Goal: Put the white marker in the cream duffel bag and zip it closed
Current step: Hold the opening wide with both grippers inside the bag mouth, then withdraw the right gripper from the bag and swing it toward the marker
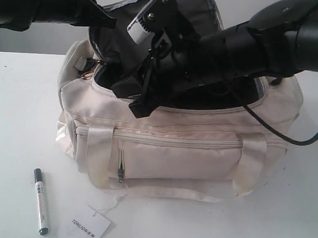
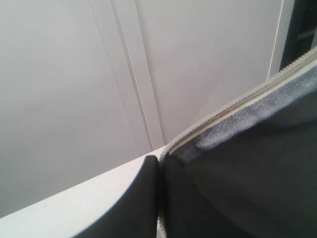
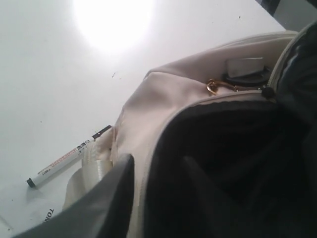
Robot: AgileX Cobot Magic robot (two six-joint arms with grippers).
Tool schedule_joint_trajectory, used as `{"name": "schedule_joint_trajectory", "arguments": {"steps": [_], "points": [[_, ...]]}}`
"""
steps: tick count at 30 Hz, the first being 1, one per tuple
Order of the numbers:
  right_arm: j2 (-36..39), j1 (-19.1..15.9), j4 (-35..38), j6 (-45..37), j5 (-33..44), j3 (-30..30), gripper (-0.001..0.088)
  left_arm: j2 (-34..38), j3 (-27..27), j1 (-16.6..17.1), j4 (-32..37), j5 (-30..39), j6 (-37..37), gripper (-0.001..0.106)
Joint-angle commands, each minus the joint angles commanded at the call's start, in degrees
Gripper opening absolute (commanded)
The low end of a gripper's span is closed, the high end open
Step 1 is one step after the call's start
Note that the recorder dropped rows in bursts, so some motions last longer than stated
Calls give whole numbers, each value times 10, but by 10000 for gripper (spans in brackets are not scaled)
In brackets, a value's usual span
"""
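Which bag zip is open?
The bag's top zip: its flap stands raised, dark lining showing. The front pocket zip is shut.

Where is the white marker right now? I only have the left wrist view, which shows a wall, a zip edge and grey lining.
Observer: The white marker lies on the table in front of the cream duffel bag, beside a paper tag.
Operator: Is the right claw carrying anything?
Observer: No. The right claw sits at the front rim of the bag's open top, jaws apart, with no marker in it.
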Motion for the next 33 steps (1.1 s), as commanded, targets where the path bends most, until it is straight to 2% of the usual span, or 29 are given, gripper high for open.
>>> {"name": "schedule_joint_trajectory", "arguments": {"steps": [7,9,13,21,28,33], "points": [[-16,0,0,42,47,0,279,0,0,0,0,0,0,0],[-17,0,5,44,80,0,243,0,0,0,0,0,0,0],[-17,0,10,102,141,0,147,0,0,0,0,0,0,0],[-17,0,6,107,218,0,38,0,0,0,0,0,0,0],[-17,11,-12,121,218,0,0,0,0,0,0,0,0,0],[-17,34,-79,183,203,0,0,0,0,0,0,0,0,0]]}}
